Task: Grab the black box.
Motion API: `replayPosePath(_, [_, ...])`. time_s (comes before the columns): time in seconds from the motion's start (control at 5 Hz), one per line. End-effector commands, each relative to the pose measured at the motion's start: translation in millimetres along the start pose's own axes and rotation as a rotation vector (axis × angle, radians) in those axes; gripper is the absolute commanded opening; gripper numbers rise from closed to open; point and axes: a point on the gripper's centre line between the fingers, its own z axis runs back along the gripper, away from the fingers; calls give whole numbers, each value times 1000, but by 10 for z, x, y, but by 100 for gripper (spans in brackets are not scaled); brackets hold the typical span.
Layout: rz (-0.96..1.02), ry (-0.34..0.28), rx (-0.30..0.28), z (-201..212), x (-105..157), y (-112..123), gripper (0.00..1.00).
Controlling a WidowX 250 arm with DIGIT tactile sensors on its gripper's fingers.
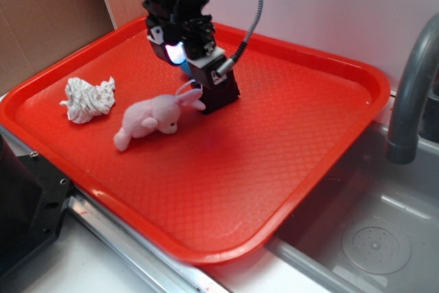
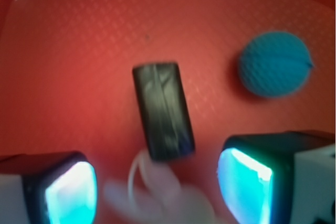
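The black box [image 1: 221, 96] lies on the red tray [image 1: 288, 156] near its back, right next to the ears of a pink plush bunny [image 1: 152, 119]. My gripper [image 1: 180, 56] hangs just above and behind the box, partly covering it. In the wrist view the black box [image 2: 163, 111] lies lengthwise on the tray ahead of the open gripper [image 2: 157, 184], centred between the two glowing pads [image 2: 71, 192]. Neither pad touches it. The blurred bunny ears fill the gap below the box. A teal ball [image 2: 275, 64] sits to the right of the box.
A crumpled white paper [image 1: 88, 99] lies at the tray's left. The raised tray rim [image 1: 206, 255] runs all round. A grey faucet [image 1: 411, 87] and sink [image 1: 374, 241] stand to the right, and a brown cardboard wall [image 1: 48, 12] at the back left.
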Motion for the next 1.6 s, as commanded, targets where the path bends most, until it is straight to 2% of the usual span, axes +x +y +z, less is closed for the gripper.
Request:
replayPosePath(0.0, [81, -68, 36, -197, 300, -77, 100])
replayPosePath(0.2, [84, -27, 27, -247, 317, -70, 75])
replayPosePath(0.4, [94, 7, 14, -268, 306, -40, 0])
replayPosePath(0.6, [87, 20, 12, -192, 314, -3, 0])
replayPosePath(0.8, [106, -6, 6, 331, 289, 126, 0])
replayPosePath(1.0, [173, -137, -60, 866, 136, 390, 0])
replayPosePath(1.2, [228, -185, -20, 1422, -43, 647, 0])
replayPosePath(1.4, [254, -241, -54, 1918, -79, 795, 0])
